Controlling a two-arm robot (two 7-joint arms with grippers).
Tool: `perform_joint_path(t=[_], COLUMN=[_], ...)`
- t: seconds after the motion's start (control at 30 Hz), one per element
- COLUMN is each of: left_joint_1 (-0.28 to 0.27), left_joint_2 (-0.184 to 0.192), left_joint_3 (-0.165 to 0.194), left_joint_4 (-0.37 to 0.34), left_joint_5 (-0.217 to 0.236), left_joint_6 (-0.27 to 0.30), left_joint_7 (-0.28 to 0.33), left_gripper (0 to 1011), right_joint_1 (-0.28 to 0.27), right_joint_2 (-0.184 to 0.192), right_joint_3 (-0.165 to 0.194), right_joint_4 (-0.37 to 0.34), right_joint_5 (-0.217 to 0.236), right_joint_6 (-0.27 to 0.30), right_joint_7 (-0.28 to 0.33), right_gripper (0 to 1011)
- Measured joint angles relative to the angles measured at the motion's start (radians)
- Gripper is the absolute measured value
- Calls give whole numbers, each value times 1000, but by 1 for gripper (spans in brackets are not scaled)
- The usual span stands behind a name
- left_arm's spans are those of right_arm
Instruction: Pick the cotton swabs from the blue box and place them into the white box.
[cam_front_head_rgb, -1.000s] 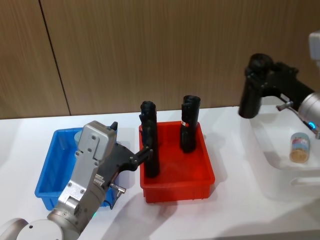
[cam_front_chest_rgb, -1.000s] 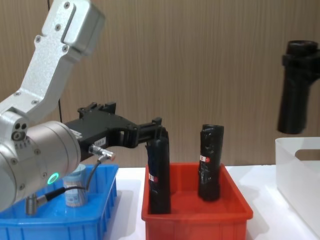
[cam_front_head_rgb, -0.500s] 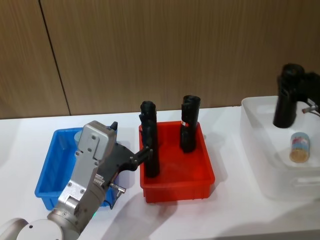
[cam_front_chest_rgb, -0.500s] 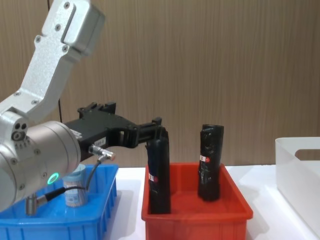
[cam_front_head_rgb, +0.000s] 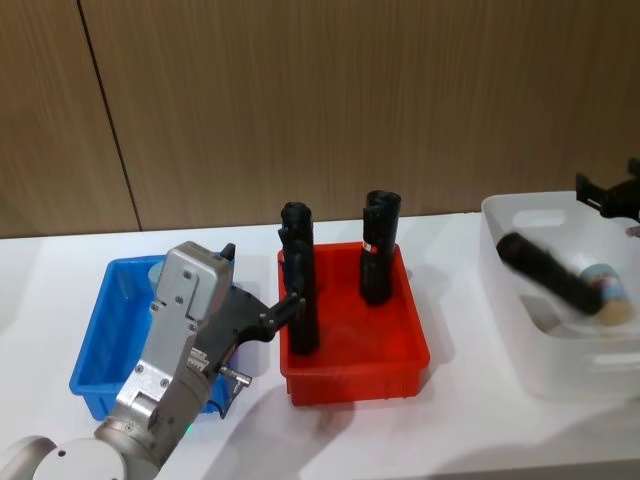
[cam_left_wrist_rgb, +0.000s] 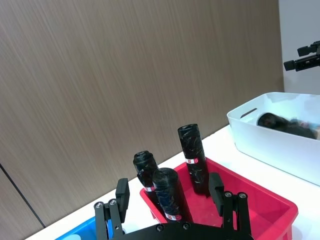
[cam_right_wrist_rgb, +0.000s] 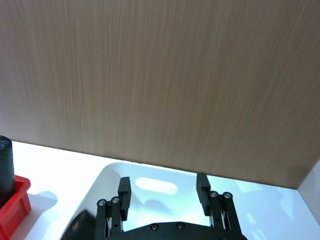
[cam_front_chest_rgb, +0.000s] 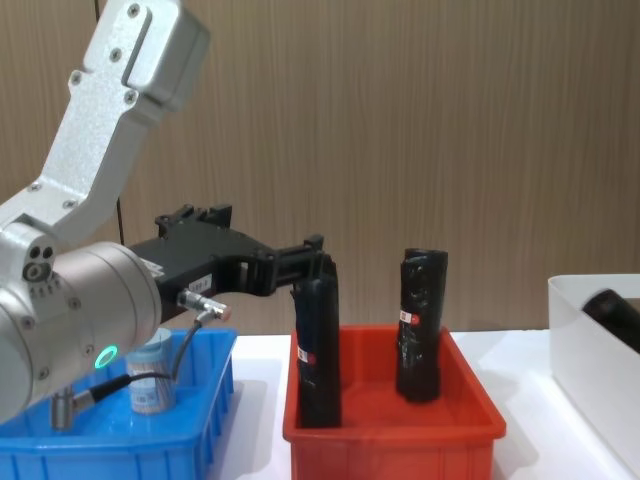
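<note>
One jar of cotton swabs (cam_front_chest_rgb: 150, 376) stands in the blue box (cam_front_head_rgb: 98, 345) at the left, partly hidden behind my left arm. Another cotton swabs jar (cam_front_head_rgb: 606, 292) lies in the white box (cam_front_head_rgb: 520, 330) at the right. Beside it a black roll (cam_front_head_rgb: 545, 270) lies tilted and blurred. My right gripper (cam_right_wrist_rgb: 163, 186) is open above the white box (cam_right_wrist_rgb: 107, 180), holding nothing. My left gripper (cam_front_head_rgb: 287, 305) hovers open at the red bin's left edge, near a black roll (cam_front_head_rgb: 302, 300).
The red bin (cam_front_head_rgb: 400, 370) sits between the two boxes and holds three upright black rolls (cam_left_wrist_rgb: 192, 157). A wooden wall (cam_front_head_rgb: 300, 100) runs behind the white table (cam_front_head_rgb: 460, 430).
My right gripper brought a black roll over the white box and let it go; the roll now lies inside. The gripper has drawn off to the right. The left arm has not moved.
</note>
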Motion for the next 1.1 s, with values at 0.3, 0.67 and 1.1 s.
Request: perform_joint_path(t=[0.3,0.67,1.1], left_joint_1=[0,0,0], left_joint_2=[0,0,0], left_joint_3=[0,0,0], left_joint_4=[0,0,0], left_joint_5=[0,0,0], left_joint_6=[0,0,0], left_joint_7=[0,0,0], left_gripper=[1004,1004,1004], right_joint_1=[4,-2,-6], right_joint_2=[6,11,13], right_joint_3=[8,15,19], right_joint_4=[17,11,5], right_joint_5=[5,12,15], right_joint_6=[-10,-17,-19], right_joint_7=[6,9,12], right_gripper=[1001,1001,1002])
